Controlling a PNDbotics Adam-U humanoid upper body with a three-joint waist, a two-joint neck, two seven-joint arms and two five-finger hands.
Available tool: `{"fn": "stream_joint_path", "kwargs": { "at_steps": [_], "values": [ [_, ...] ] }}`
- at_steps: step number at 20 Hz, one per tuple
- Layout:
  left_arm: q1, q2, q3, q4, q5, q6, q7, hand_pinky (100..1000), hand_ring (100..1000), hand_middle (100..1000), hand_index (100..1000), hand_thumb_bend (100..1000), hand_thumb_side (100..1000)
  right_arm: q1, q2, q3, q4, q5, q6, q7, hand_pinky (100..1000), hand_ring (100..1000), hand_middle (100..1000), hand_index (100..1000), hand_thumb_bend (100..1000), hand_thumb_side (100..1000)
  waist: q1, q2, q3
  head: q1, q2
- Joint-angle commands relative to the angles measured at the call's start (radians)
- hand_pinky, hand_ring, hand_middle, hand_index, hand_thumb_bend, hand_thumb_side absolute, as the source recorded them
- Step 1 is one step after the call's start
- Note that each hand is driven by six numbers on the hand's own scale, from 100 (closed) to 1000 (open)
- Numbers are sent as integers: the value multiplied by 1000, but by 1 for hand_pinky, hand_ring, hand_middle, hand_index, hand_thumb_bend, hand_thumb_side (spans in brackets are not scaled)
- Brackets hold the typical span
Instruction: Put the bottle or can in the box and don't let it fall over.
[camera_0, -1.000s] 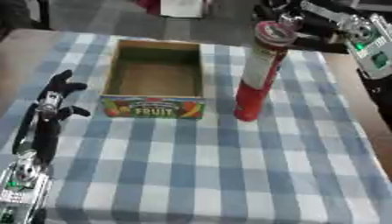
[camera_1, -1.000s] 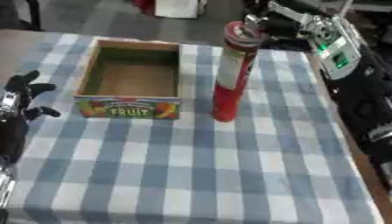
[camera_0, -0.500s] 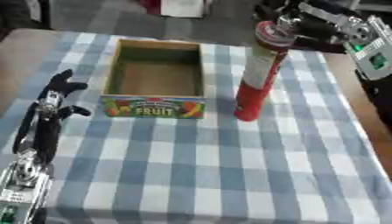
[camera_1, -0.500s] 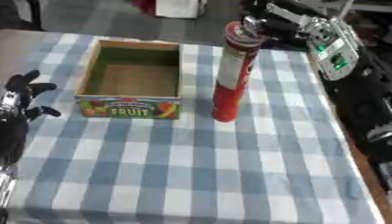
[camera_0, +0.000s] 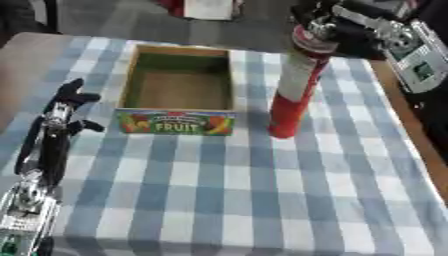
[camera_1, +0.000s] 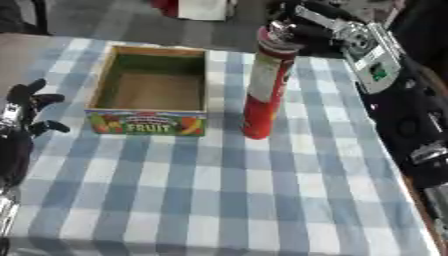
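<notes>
A tall red can (camera_0: 296, 82) stands upright on the checked cloth, just right of the open cardboard box (camera_0: 178, 121) with a FRUIT label on its front wall. The box holds nothing. My right hand (camera_0: 320, 20) is at the can's top, its dark fingers open by the lid. At the left edge of the table my left hand (camera_0: 63, 102) is held above it with fingers relaxed and pointing away, apart from the box.
The blue and white checked tablecloth (camera_0: 227, 200) covers the table. My right forearm (camera_1: 367, 50) with its silver casing comes in from the upper right. A red and white object (camera_0: 203, 7) lies beyond the far edge.
The can and box stay where they were. My right hand has moved slightly left at the can's top. The left hand has not moved.
</notes>
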Motion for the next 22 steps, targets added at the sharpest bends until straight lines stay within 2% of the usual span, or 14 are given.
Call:
{"fn": "stream_joint_path", "kwargs": {
  "at_steps": [1,10,16,22],
  "values": [
    [-12,10,-5,-20,2,-2,-3,546,929,705,954,353,987,-28,-10,5,-34,-11,-4,10,838,906,909,1000,100,1000,5,-19,0,-6,-2],
    [-13,10,-6,-21,2,-2,-5,546,929,704,954,353,987,-31,4,27,-63,-18,-8,42,845,909,912,1000,100,1000,5,-19,2,-16,-8],
    [-13,11,-6,-21,3,-2,-5,546,928,704,954,354,986,-30,14,27,-47,-3,-5,58,848,910,910,1000,100,1000,4,-18,5,-77,-35],
    [-13,11,-6,-21,3,-2,-5,546,928,703,954,354,987,-29,19,25,-34,10,-9,73,848,906,902,1000,100,1000,4,-17,6,-114,-54]
  ]
}}
